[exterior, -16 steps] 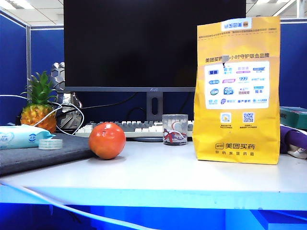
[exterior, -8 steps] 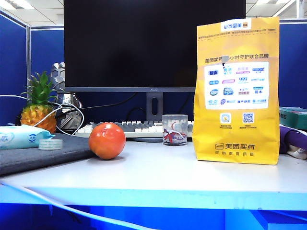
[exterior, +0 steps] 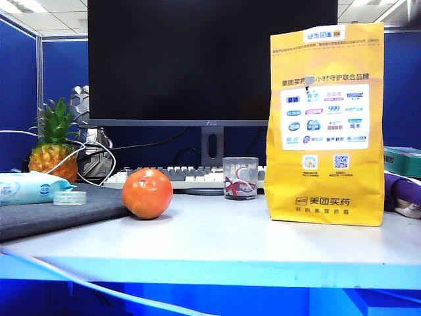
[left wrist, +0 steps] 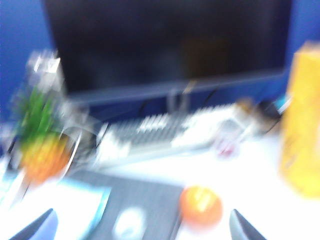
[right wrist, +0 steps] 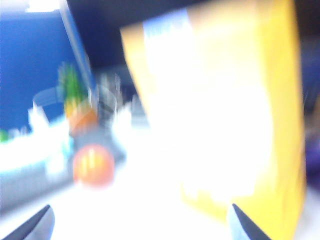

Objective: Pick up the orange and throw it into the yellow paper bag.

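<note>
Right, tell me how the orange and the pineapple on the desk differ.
The orange is round, smooth and glossy orange-red; the pineapple is oval, with a bumpy golden skin and a spiky green crown. The orange sits near the front, at the edge of the dark grey mat; the pineapple stands upright further back on the left, with white cables looped in front of it. Neither is held, and both grippers are outside the exterior view.

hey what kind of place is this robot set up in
Most likely an office cubicle desk: a large dark computer monitor with a grey keyboard under it, and blue partition walls behind. Both grippers, left and right, hang open above the desk.
</note>
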Motion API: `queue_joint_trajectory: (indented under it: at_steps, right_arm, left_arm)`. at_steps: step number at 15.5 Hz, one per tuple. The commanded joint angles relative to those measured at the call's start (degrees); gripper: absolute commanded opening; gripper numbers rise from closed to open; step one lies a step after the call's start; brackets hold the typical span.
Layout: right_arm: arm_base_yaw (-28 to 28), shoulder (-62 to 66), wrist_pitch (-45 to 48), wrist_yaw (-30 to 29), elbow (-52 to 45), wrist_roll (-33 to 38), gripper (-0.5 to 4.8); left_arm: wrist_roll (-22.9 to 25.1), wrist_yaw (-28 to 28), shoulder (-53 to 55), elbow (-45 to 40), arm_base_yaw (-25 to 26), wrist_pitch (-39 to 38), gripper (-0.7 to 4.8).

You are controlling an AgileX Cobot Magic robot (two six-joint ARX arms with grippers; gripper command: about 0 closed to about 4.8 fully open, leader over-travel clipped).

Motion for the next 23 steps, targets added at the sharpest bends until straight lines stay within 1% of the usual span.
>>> queue_joint_trajectory:
  at_steps: [1, 4, 5, 7, 9, 10, 11, 12, 14, 16, 19, 23]
  right_arm:
    - [-0.2, 0.0, 0.4, 1.1, -1.2, 0.1, 4.79]
    - [-0.2, -0.1, 0.9, 5.7, -1.2, -2.9, 4.79]
    - [-0.2, 0.0, 1.4, 7.6, -1.2, -4.6, 4.79]
    - [-0.2, 0.0, 3.6, 8.1, -1.2, -8.4, 4.79]
    - [-0.2, -0.1, 5.5, 8.1, -1.2, -9.9, 4.79]
    - [-0.2, 0.0, 5.3, 8.1, -1.2, -9.9, 4.79]
    - [-0.2, 0.0, 5.0, 8.0, -1.2, -9.9, 4.79]
    - [-0.2, -0.1, 4.6, 7.8, -1.2, -9.8, 4.79]
    - [-0.2, -0.1, 2.2, 7.4, -1.2, -8.9, 4.79]
    - [-0.2, -0.1, 0.5, 7.5, -1.2, -3.1, 4.79]
    - [-0.2, -0.1, 0.3, 7.5, -1.2, -3.0, 4.79]
    - [-0.2, -0.1, -0.5, 7.5, -1.2, -3.0, 4.79]
  left_arm:
    - [-0.4, -2.4, 0.0, -3.1, 0.0, 0.4, 4.79]
    - [-0.3, -2.4, 0.0, -5.9, 0.0, 0.9, 4.79]
    - [0.0, -1.3, 0.0, -7.6, 0.0, 3.7, 4.79]
    - [2.2, 1.3, 0.0, -10.4, 0.0, 9.6, 4.79]
    - [3.5, 3.2, 0.0, -12.4, 0.0, 14.4, 4.79]
    - [3.6, 3.7, 0.0, -12.7, 0.0, 15.4, 4.79]
    - [3.9, 4.4, 0.0, -12.7, 0.0, 15.4, 4.63]
    - [3.9, 4.0, 0.0, -12.7, 0.0, 15.3, 4.38]
    - [3.4, 4.0, 0.0, -12.7, 0.0, 13.8, 4.38]
    - [3.4, 4.4, 0.0, -12.7, 0.0, 8.1, 4.38]
    - [3.5, 4.6, 0.0, -12.7, 0.0, 3.5, 4.38]
    - [3.5, 4.6, 0.0, -12.7, 0.0, 2.6, 4.38]
